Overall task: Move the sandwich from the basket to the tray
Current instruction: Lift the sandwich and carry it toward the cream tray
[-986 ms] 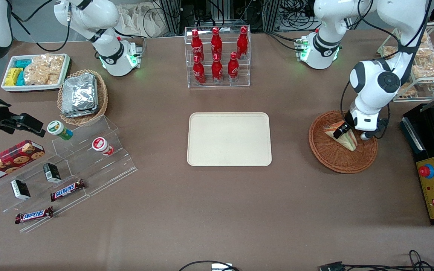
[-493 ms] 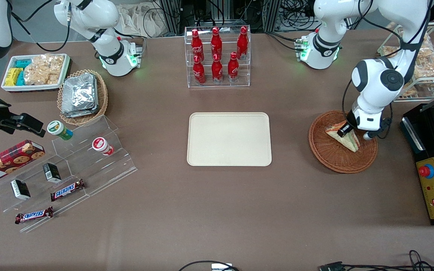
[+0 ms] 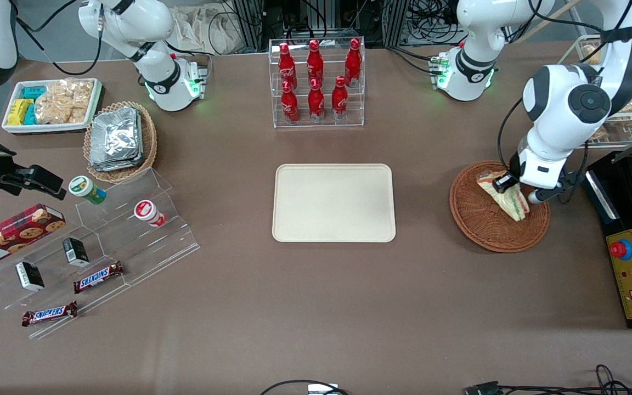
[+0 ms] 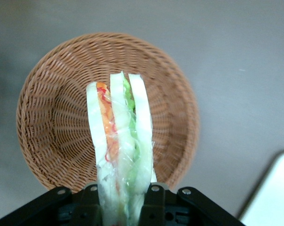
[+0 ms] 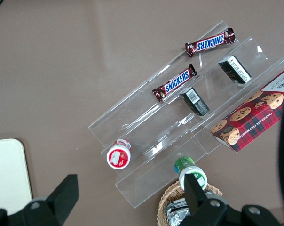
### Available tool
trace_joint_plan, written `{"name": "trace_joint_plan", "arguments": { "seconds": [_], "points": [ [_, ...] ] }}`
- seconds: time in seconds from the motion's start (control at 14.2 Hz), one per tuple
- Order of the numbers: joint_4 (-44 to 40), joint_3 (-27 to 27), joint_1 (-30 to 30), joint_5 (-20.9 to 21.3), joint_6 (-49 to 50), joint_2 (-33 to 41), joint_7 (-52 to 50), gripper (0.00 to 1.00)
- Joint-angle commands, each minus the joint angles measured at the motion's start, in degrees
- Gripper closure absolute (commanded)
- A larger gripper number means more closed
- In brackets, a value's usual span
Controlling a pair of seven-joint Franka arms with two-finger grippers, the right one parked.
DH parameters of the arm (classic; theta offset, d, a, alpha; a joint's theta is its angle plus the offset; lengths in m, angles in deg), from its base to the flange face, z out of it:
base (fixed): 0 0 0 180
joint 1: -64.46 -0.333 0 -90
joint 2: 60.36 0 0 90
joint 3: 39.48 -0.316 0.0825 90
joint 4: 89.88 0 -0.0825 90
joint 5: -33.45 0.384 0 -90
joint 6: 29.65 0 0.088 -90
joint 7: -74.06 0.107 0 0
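The gripper [image 3: 509, 184] is sitting above the basket [image 3: 483, 227], toward the working arm's end of the table, w/ its fingers [image 4: 153, 197] clamped onto the sandwich [image 3: 505, 196]. The wedge is hanging off the gripper, tilted, its lower corner pointing down twd the basket's weave; from the front I can't tell if that tip is touching the wicker. In the left wrist view the sandwich [image 4: 119, 141] is showing its cut face edge-on: three white bread slices w/ orange filling in one gap & green in the other, clear wrap crinkling around it, and it's running straight out from between the two black fingers. Under it the round brown basket [image 4: 52, 117] is showing bare weave, nothing else lying in it. The cream tray [image 3: 333, 203] is lying flat at mid-table, well apart from the basket, its surface bare; a corner of it [image 4: 273, 193] is peeking into the wrist view too. Farther from the front camera than the tray, a clear rack of red bottles [image 3: 316, 77] is standing upright. Toward the parked arm's end, a tan basket of foil packs [image 3: 119, 140] is sitting beside a white tub of snacks [image 3: 52, 104], w/ a clear stepped stand [image 3: 107, 241] holding candy bars & small cups nearer the camera.
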Motion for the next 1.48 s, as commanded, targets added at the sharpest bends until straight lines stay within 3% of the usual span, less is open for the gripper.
{"name": "trace_joint_plan", "arguments": {
  "seconds": [0.0, 0.28, 0.63, 0.99, 1.27, 1.41],
  "points": [
    [-6.62, 4.69, -0.09, 0.68, 5.44, -1.37, 0.77, 1.0],
    [-10.59, 12.69, -0.01, 0.85, 5.98, -3.48, 0.51, 1.0],
    [-11.56, 21.04, 0.0, 6.38, 5.02, -6.38, -0.28, 1.0],
    [-14.19, 26.51, 2.53, 16.47, 1.59, -16.21, -3.95, 0.96],
    [-19.64, 26.51, 9.38, 29.73, 1.5, -27.72, -14.93, 0.94],
    [-21.14, 26.51, 10.01, 35.72, 0.98, -33.26, -18.99, 0.96]
  ]
}}
